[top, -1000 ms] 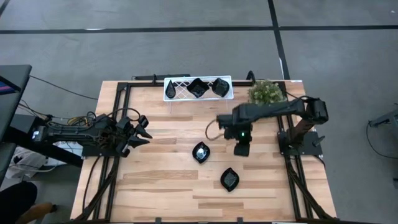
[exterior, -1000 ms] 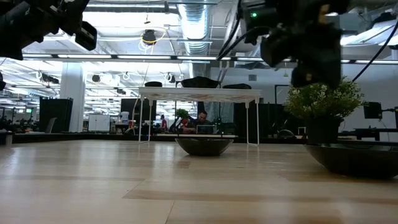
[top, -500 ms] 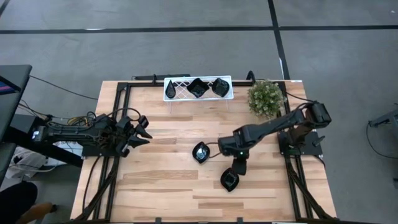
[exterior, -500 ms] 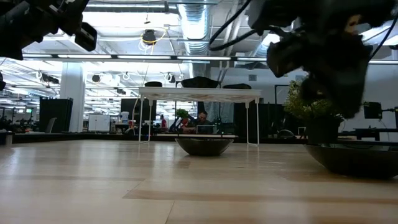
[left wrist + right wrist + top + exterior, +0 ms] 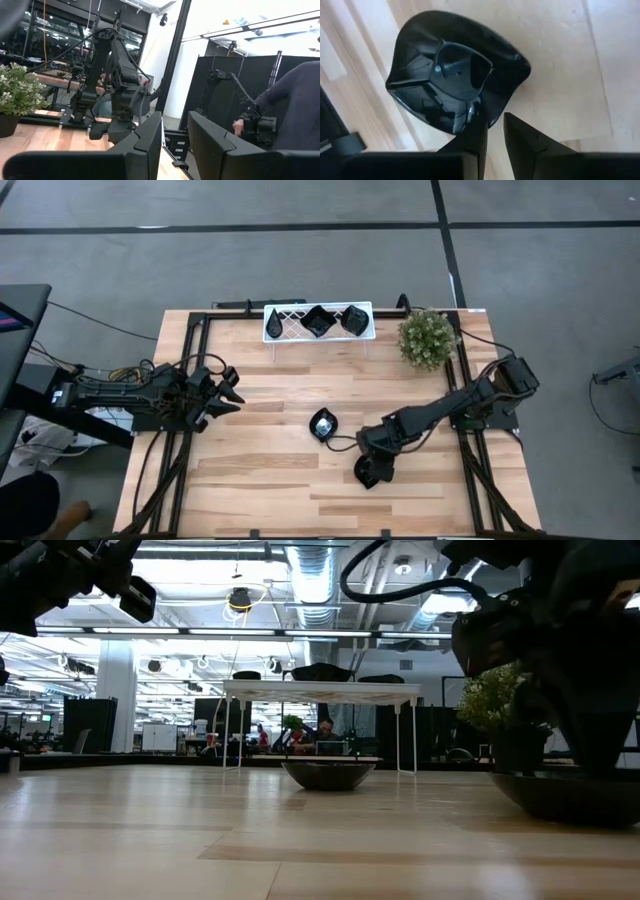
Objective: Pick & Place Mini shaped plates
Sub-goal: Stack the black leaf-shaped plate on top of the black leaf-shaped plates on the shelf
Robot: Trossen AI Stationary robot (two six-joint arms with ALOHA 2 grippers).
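Note:
One mini shaped plate, glossy black with a wavy rim (image 5: 455,75), rests on its underside on the wooden table near the front (image 5: 364,477). My right gripper (image 5: 495,131) slants down over its rim, open by a narrow gap, one finger over the bowl and one outside it. A second black plate (image 5: 322,424) sits mid-table. Three more lie on the white wire rack (image 5: 285,322) at the far edge. My left gripper (image 5: 230,386) waits open above the table's left side. My right gripper hangs just over the near plate's rim (image 5: 487,117), coming from above at a slant. One finger (image 5: 476,134) overlaps the rim in the wrist view. Whether it touches the plate, I cannot tell.
A small green plant in a dark pot (image 5: 428,338) stands at the far right, beside the rack. A black frame (image 5: 195,360) runs along the table's edges. Bare wood lies between the two arms and along the near edge.
My right gripper has swung from beside the mid-table plate toward the near edge and come down over the near plate, tipping steeply downward and rolling as it went. The plates have stayed put.

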